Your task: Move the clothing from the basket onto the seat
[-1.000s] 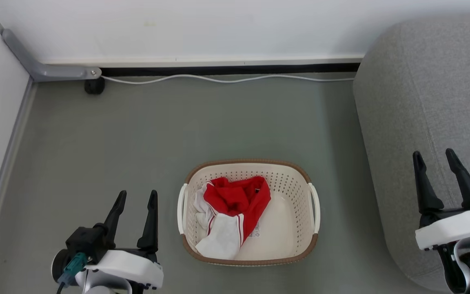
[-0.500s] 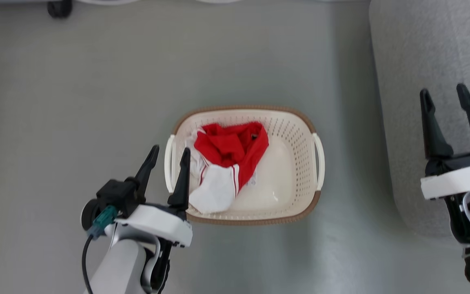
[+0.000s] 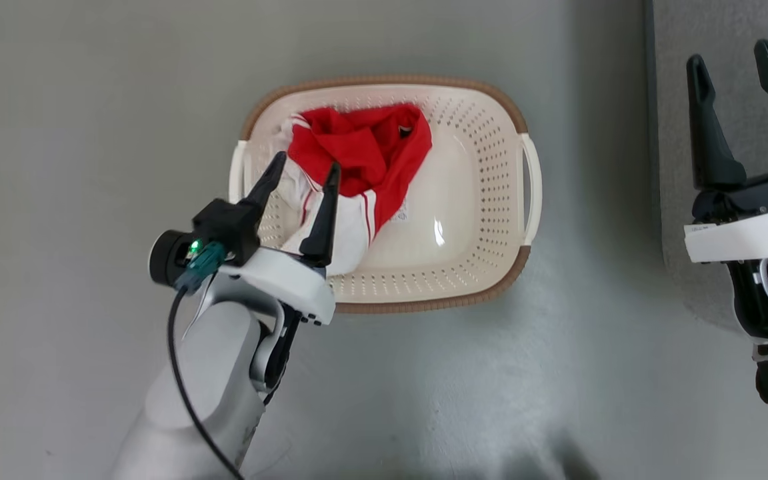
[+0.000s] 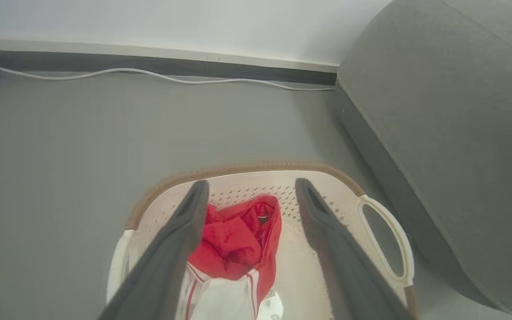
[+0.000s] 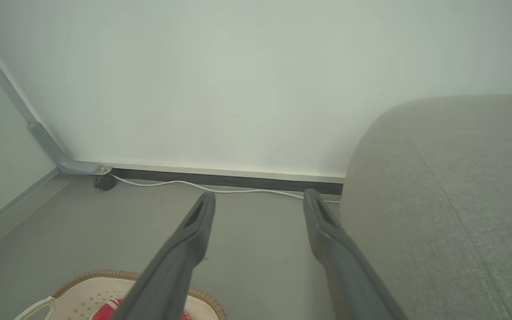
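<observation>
Now our left gripper [image 3: 308, 162] hangs over the left half of the oval cream-white plastic basket [image 3: 491, 167] with its brown woven-look rim. Its jaws are spread wide and empty above the crumpled red-and-white sportswear clothing [image 3: 364, 143] lying inside. The basket stands on the grey floor [image 3: 91, 100] near the light grey fabric sofa seat [image 3: 665, 167]. Our right gripper [image 3: 729, 53] hovers over that seat's edge, jaws likewise apart, holding nothing.

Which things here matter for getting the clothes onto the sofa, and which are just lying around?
For the job: clothing, basket, seat, open left claw above the basket.
Just lying about: white cable, small black wheel.
</observation>
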You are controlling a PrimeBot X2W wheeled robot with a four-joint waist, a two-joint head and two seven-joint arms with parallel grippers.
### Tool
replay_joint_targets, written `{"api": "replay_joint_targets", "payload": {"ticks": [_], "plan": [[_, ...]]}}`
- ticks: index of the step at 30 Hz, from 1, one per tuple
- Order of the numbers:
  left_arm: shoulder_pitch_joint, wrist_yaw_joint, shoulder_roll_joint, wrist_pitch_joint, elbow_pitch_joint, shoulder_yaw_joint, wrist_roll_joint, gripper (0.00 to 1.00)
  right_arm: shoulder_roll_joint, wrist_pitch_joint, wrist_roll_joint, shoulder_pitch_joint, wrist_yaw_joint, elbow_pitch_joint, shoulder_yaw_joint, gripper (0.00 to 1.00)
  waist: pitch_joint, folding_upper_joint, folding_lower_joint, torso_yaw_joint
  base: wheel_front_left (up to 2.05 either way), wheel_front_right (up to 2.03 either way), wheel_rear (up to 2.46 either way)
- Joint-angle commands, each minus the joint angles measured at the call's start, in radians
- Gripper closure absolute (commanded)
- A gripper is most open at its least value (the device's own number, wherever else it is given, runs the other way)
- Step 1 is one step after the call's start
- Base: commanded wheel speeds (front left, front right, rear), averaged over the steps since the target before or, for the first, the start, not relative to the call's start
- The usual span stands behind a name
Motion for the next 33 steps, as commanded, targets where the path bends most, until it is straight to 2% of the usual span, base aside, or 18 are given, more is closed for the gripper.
{"api": "replay_joint_targets", "payload": {"ticks": [1, 9, 14, 16, 24, 33], "plan": [[-0.028, 0.006, 0.009, -0.006, 0.023, 0.004, -0.010, 0.00, -0.009, -0.010, 0.012, 0.001, 0.004, -0.032, 0.021, 0.00, 0.041, 0.0000, 0.0000, -0.020, 0.00, 0.00, 0.00], [-0.217, 0.012, 0.009, -0.006, 0.268, -0.138, -0.017, 0.00, 0.020, -0.010, 0.018, -0.041, 0.004, -0.038, 0.065, 0.00, 0.092, 0.0000, 0.0000, -0.060, 0.00, 0.00, 0.00], [-0.331, 0.013, 0.009, 0.006, 0.433, -0.248, -0.067, 0.00, 0.039, -0.010, 0.024, -0.057, 0.004, -0.043, 0.090, 0.00, 0.115, 0.0000, 0.0000, -0.088, 0.00, 0.00, 0.00], [-0.373, 0.022, 0.009, 0.043, 0.482, -0.289, -0.091, 0.00, 0.046, -0.010, 0.026, -0.062, 0.004, -0.047, 0.098, 0.00, 0.126, 0.0000, 0.0000, -0.100, 0.00, 0.00, 0.00], [-0.501, 0.053, 0.009, 0.181, 0.587, -0.390, -0.192, 0.00, 0.077, -0.010, 0.029, -0.081, 0.004, -0.065, 0.131, 0.00, 0.174, 0.0000, 0.0000, -0.150, 0.00, 0.00, 0.00], [-0.594, 0.091, 0.009, 0.265, 0.678, -0.472, -0.196, 0.00, 0.106, -0.010, 0.036, -0.112, 0.004, -0.094, 0.157, 0.00, 0.230, 0.0000, 0.0000, -0.190, 0.00, 0.00, 0.00]]}}
